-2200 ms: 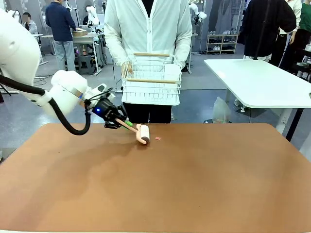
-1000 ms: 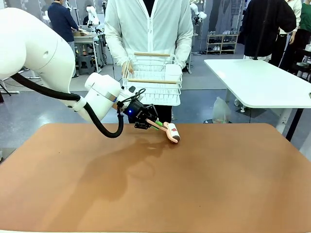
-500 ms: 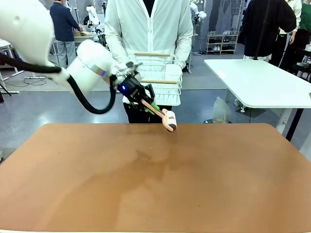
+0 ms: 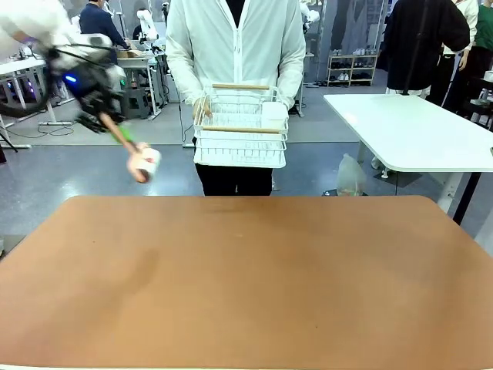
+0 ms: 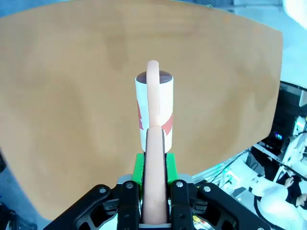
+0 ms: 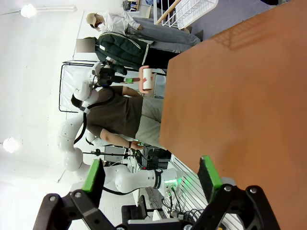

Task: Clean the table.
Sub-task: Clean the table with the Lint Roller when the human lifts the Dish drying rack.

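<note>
Left gripper (image 5: 154,166) clamps cylindrical lint roller (image 5: 154,103) by smooth handle (image 5: 154,141).

Left arm (image 4: 35,15): white, rounded shell, motion-blurred. Black cable (image 4: 23,108) runs beside wrist. Blue light (image 4: 71,79) glows on dark wrist housing.

Left gripper (image 5: 154,165): black body, black linked fingers. Left pads (image 5: 138,167) bright green. Silver screws (image 5: 125,185) at joints.

Right gripper (image 6: 151,172): same build, black linkage bars. Right pads (image 6: 93,175) green, long, flat. Pivot screws (image 6: 224,188) round, silver-headed.
</note>
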